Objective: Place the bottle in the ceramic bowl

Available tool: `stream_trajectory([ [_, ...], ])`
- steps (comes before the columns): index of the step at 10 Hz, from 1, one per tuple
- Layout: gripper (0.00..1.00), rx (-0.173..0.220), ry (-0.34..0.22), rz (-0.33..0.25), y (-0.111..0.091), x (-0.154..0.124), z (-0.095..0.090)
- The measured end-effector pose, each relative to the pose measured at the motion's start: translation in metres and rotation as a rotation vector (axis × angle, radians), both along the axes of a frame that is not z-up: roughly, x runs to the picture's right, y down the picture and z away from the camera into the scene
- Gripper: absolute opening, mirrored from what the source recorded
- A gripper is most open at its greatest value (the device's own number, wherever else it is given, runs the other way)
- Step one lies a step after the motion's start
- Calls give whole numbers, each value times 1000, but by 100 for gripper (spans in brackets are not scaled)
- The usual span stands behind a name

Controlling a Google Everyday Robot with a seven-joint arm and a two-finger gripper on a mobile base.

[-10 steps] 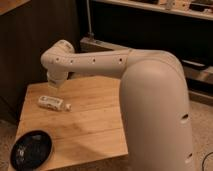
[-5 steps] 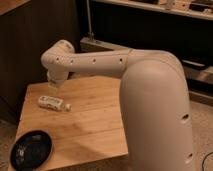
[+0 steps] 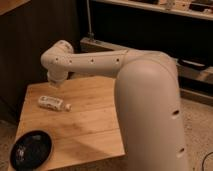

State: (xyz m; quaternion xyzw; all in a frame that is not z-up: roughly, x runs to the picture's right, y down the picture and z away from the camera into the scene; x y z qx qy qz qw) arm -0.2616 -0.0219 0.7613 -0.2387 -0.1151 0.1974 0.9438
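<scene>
The small white bottle [image 3: 53,103] lies on its side on the left part of the wooden table [image 3: 92,127], cap pointing right. The black ceramic bowl [image 3: 31,149] sits at the table's front left corner with nothing in it. My gripper [image 3: 56,83] hangs at the end of the white arm, pointing down, just above and behind the bottle and apart from it. It is open and holds nothing. The arm's wrist hides most of the gripper.
My large white arm and base [image 3: 150,110] fill the right side and overhang the table's right edge. A dark wall panel [image 3: 35,45] stands behind the table, and low shelving [image 3: 150,30] runs along the back right.
</scene>
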Motion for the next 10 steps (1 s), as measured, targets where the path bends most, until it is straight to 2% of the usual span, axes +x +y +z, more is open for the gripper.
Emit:
stream_trajectory([
  [2,65,14,-19,-52,5,-13,16],
  [4,65,15,-22,-68,10,-13,29],
  [8,65,-14,7,-76,19,-17,60],
  [10,65,-44,28,-80,34,-29,76],
])
